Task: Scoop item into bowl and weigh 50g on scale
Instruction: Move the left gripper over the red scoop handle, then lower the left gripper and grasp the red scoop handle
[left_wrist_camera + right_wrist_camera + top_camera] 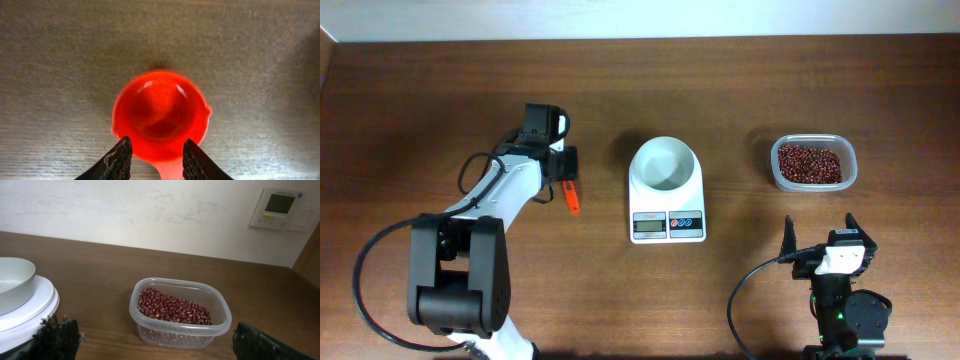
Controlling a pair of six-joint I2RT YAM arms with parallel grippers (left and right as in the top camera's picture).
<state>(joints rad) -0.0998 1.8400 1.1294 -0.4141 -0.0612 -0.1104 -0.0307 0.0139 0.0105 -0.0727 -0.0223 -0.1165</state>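
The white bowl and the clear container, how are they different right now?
The bowl is round and opaque white; the container is clear and rounded-rectangular. The bowl is empty; the container holds red-brown beans. The bowl sits on the scale; the container rests directly on the table. Both stand upright and uncovered.

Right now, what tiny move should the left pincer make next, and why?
Probably shut the left pincer on the handle of the red scoop. Its fingers straddle the handle with a gap showing, the scoop lies on the table, and the bowl on the scale looks empty. No beans can be scooped until the scoop is held.
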